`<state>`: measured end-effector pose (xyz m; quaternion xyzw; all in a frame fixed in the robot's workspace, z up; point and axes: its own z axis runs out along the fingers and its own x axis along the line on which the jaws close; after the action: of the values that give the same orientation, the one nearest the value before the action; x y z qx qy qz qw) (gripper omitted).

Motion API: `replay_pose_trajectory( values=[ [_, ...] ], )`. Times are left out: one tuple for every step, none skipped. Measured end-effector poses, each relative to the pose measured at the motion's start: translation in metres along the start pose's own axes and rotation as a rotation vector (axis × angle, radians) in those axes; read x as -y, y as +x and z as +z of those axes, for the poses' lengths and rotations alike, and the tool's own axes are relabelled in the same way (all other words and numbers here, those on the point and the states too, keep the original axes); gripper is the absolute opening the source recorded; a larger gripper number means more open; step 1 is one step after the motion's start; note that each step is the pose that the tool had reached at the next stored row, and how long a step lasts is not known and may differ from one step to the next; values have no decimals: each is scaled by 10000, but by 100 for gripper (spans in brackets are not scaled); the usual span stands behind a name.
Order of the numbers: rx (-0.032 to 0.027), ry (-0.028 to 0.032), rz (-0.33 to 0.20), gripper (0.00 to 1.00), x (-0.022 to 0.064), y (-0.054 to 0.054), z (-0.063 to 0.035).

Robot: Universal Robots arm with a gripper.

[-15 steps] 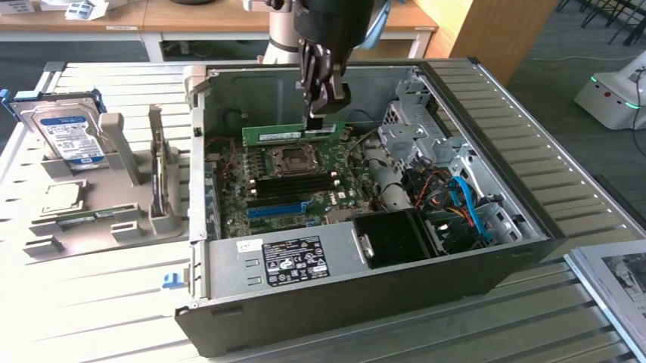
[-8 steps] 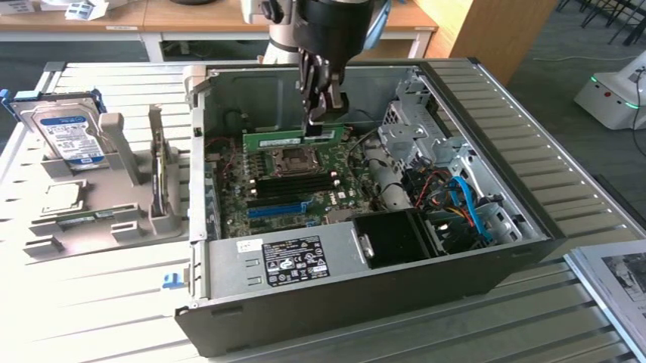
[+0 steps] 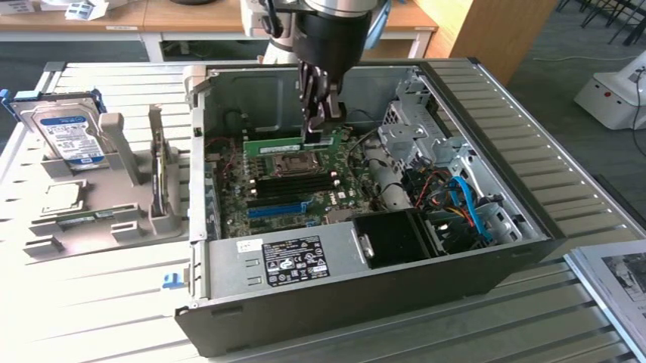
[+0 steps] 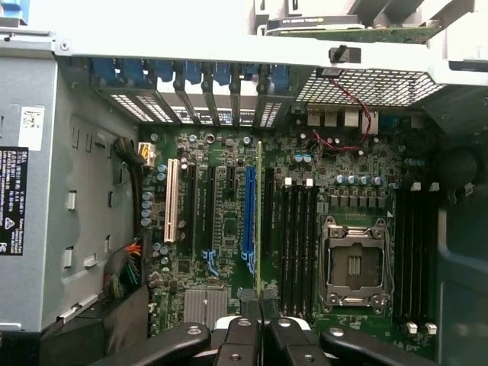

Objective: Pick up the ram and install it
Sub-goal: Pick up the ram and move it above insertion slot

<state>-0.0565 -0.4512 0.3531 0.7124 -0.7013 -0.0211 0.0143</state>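
The ram (image 3: 287,147), a thin green stick, hangs level inside the open computer case (image 3: 525,227), a little above the motherboard (image 3: 333,198). My gripper (image 3: 322,130) reaches down from above and is shut on the stick's upper edge toward one end. In the wrist view the ram (image 4: 259,213) shows edge-on as a thin green line running away from my gripper (image 4: 259,319). It lies between the blue slot (image 4: 248,213) and the bank of black memory slots (image 4: 299,244). Whether it touches the board I cannot tell.
The processor socket (image 4: 352,263) sits between two banks of black slots (image 4: 415,252). A power supply (image 3: 293,259), a black fan shroud (image 3: 399,236) and blue cables (image 3: 470,206) crowd the case. At the exterior view's left, a silver hard drive (image 3: 69,136) stands in a grey holder (image 3: 101,219).
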Motion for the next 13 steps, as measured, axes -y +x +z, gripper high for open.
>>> replay_pose_trajectory(
  values=[
    [0,0,0,12,1,0,14],
    [1,1,0,12,1,0,24],
    [-1,0,1,12,1,0,25],
    [-1,0,0,12,1,0,25],
    [-3,0,1,12,1,0,25],
    [-1,0,1,12,1,0,25],
    [-1,0,1,12,4,0,25],
    [0,0,1,12,13,1,26],
    [1,1,1,12,27,1,25],
    [0,0,0,12,40,1,24],
    [0,-1,0,12,54,1,23],
    [0,0,0,12,67,1,23],
    [0,0,1,12,81,2,23]
  ],
)
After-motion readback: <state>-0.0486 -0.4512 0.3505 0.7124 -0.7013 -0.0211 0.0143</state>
